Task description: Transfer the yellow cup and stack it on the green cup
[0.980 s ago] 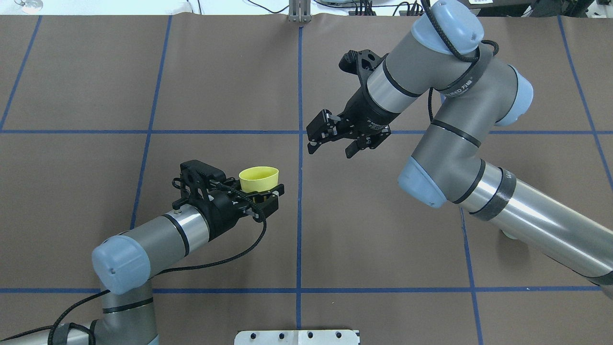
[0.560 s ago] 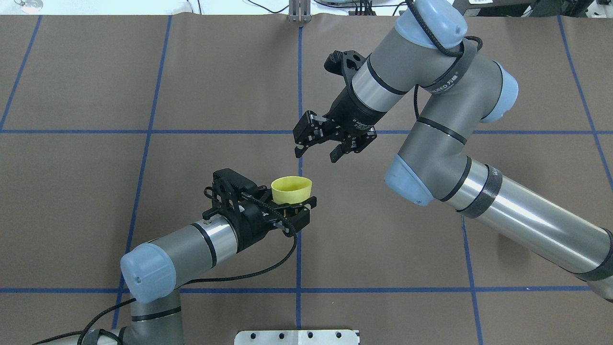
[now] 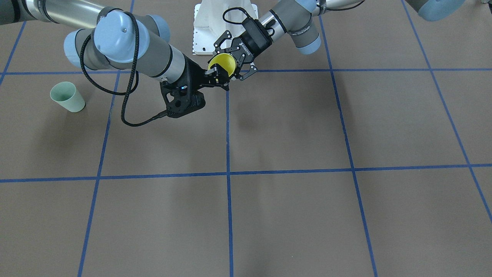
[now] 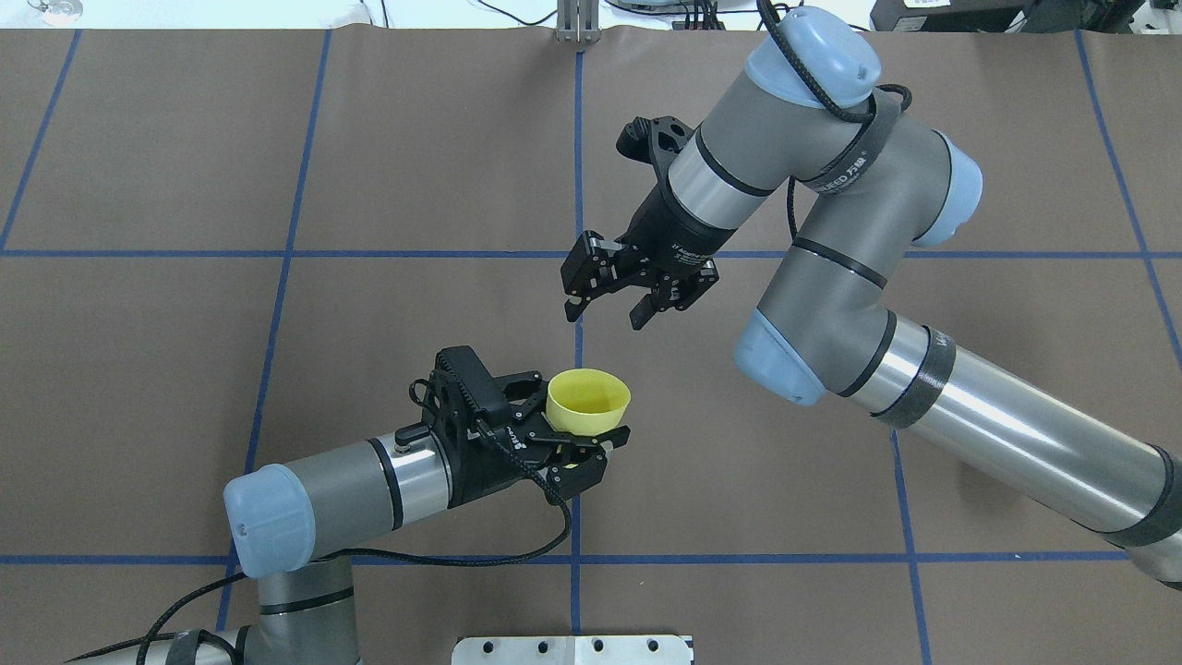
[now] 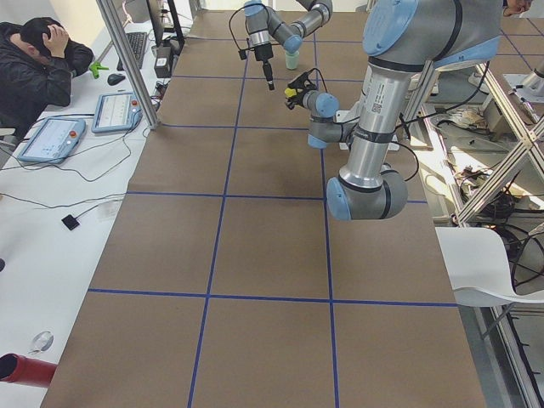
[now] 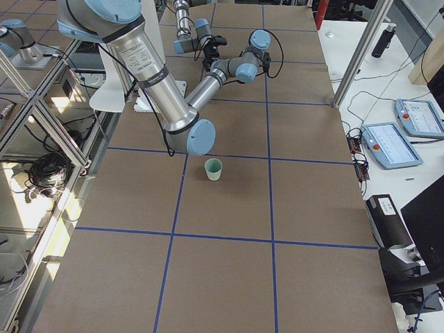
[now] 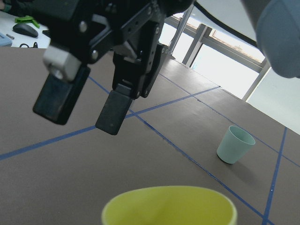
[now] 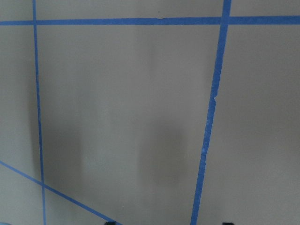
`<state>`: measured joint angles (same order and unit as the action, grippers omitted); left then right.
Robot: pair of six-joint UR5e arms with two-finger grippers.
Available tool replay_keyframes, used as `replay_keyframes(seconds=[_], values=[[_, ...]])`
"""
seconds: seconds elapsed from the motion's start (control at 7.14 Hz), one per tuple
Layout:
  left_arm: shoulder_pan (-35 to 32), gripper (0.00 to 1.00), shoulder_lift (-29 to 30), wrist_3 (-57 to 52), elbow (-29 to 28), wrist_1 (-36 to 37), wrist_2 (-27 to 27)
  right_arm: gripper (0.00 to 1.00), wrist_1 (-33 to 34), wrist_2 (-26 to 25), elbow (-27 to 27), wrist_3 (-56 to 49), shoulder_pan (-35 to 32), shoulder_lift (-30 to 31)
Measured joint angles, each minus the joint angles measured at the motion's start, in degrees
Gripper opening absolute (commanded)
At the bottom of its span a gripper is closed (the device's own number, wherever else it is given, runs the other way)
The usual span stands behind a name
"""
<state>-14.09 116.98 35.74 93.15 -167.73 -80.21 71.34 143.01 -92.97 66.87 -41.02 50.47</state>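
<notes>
You're looking at the yellow cup: small, bright yellow, tapered, plain, no handle, mouth facing up and empty inside. It's sitting in the left gripper, lifted off the brown table, near the centre blue tape line. The left gripper's fingers are clamping on the cup's lower wall, one on each side, with the rim sticking out above them.

The right gripper is hanging just beyond the cup, fingers spread wide and pointing down toward it, gripping nothing. In the left wrist view those two black fingers are showing above the yellow rim with a gap between; they aren't touching it.

The green cup is standing upright on the table, pale mint, same shape, mouth up. It's sitting well apart from both grippers, over on the right arm's side, and nothing is touching it.
</notes>
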Motion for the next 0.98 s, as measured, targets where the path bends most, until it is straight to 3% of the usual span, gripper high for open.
replay_keyframes(seconds=[0.42,0.98], values=[[-2.60,0.00,0.00,-1.56,-2.11,-2.03,-1.75,0.76,-0.04,6.07,-0.51,-0.36,-0.76,0.95],[-3.11,0.00,0.25,-1.39,-2.20,-2.25,-1.97,0.74,-0.06,6.34,-0.49,-0.68,0.05,1.73]])
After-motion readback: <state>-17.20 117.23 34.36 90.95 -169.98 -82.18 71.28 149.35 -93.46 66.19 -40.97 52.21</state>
